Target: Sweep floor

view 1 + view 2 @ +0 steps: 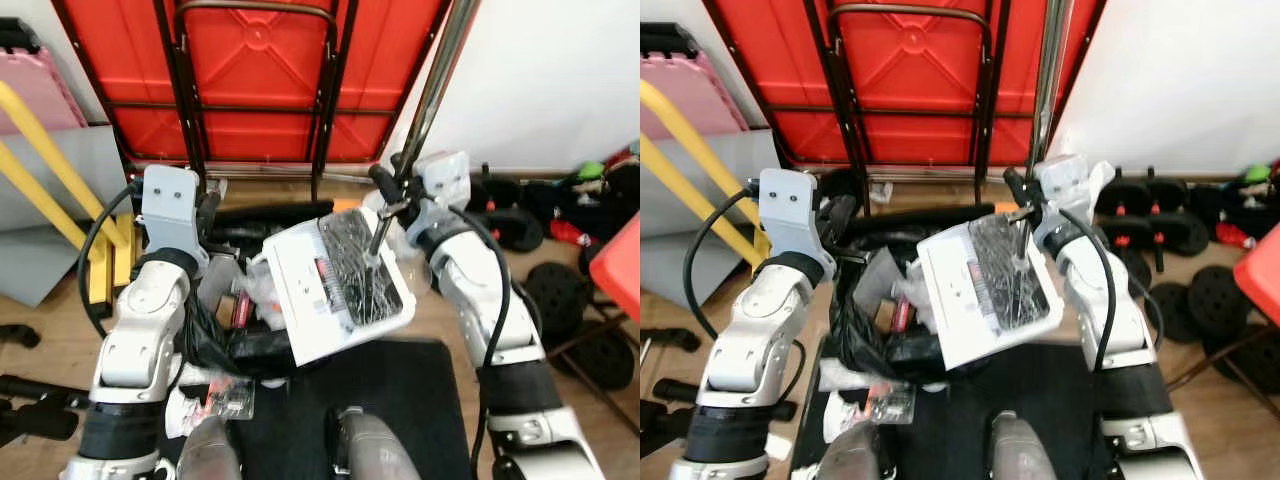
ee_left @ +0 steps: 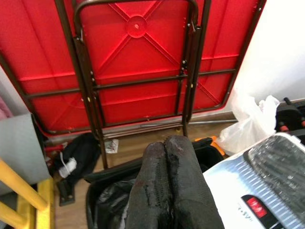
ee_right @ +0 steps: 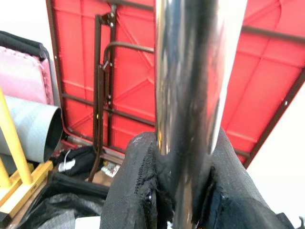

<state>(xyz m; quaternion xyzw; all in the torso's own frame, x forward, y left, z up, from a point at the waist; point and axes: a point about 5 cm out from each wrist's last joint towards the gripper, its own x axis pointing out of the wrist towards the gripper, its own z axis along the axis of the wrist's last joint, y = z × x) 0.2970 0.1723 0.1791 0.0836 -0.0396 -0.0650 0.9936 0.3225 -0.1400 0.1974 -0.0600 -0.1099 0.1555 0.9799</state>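
Wooden floor (image 1: 330, 190) | folded red table (image 1: 250, 70) stands on it against the wall | black mat (image 1: 400, 400) lies underfoot | dumbbells (image 1: 1150, 225) and weight plates (image 1: 560, 295) rest at right | yellow frame (image 1: 90, 250) at left

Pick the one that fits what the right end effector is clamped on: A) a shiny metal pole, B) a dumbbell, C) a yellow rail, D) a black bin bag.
A: the right end effector has its black fingers closed around the shiny metal pole, which runs down to the white printed box in the head views.
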